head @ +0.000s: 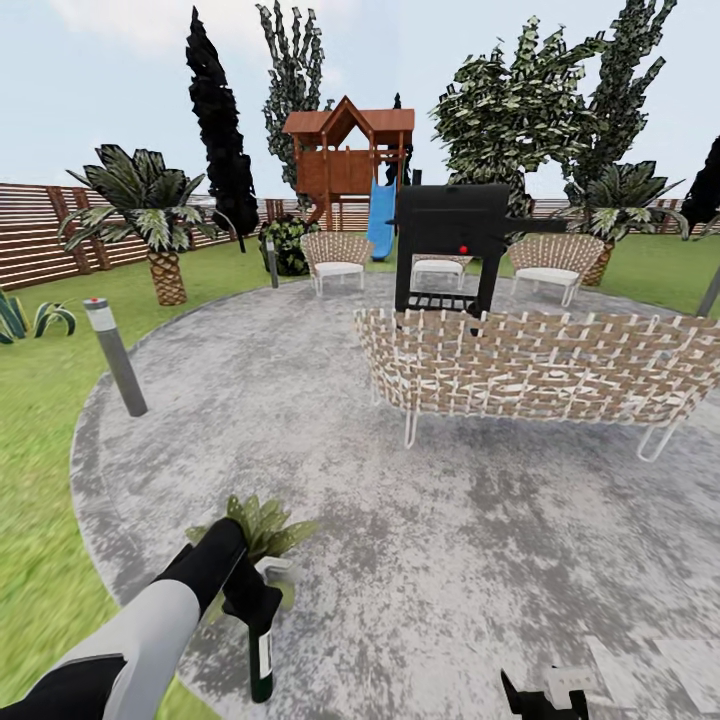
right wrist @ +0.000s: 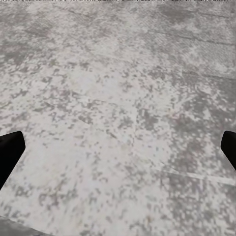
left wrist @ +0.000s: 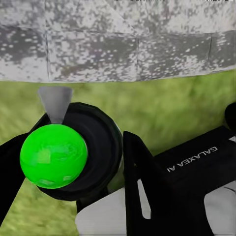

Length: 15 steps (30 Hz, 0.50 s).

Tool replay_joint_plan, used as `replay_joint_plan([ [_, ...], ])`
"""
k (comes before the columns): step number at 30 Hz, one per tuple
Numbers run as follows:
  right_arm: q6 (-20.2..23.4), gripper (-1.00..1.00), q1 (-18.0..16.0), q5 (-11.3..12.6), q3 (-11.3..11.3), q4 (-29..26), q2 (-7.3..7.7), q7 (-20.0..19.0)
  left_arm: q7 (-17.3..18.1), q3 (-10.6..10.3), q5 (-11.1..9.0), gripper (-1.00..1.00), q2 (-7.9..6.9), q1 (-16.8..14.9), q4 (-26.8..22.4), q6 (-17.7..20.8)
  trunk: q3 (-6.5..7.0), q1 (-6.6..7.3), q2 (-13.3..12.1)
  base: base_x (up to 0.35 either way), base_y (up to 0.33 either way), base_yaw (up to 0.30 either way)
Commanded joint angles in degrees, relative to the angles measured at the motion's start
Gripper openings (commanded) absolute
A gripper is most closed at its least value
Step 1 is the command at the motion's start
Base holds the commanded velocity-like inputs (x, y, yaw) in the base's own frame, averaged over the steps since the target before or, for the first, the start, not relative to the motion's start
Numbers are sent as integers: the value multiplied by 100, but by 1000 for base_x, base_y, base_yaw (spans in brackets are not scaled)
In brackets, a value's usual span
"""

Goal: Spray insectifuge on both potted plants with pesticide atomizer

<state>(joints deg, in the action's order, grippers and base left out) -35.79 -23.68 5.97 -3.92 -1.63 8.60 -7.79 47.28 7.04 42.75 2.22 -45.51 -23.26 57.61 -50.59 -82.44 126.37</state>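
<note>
Head view: left gripper (head: pixel 250 598) clamped on the pesticide atomizer (head: pixel 260 662), green-and-white stem hanging straight down below the fingers over the patio's (head: pixel 450 540) edge. Just beyond the gripper, one potted plant (head: pixel 262 527), speckled leaves partly hidden behind the forearm. Left wrist view: bright green round cap of the atomizer (left wrist: pixel 53 155) seated between the dark fingers (left wrist: pixel 140 172), lawn (left wrist: pixel 162 105) beneath. Right wrist view: right gripper (right wrist: pixel 118 147) spread wide, fingertips at either edge, bare grey stone between.
</note>
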Motion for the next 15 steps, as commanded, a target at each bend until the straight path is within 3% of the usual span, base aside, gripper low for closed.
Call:
replay_joint_plan([
  [1,-16,100,-4,62,-39,5,2,-30,44,47,58,-100,7,-2,2,31,-6,-1,2,206,-90,0],
  [6,-16,100,-5,62,-39,5,2,-30,52,43,50,-100,7,-2,233,31,-6,-1,2,188,-79,0],
  [15,-16,100,-5,59,-39,5,3,-30,74,26,56,-100,-9,-2,392,31,-6,-1,2,11,-3,0],
])
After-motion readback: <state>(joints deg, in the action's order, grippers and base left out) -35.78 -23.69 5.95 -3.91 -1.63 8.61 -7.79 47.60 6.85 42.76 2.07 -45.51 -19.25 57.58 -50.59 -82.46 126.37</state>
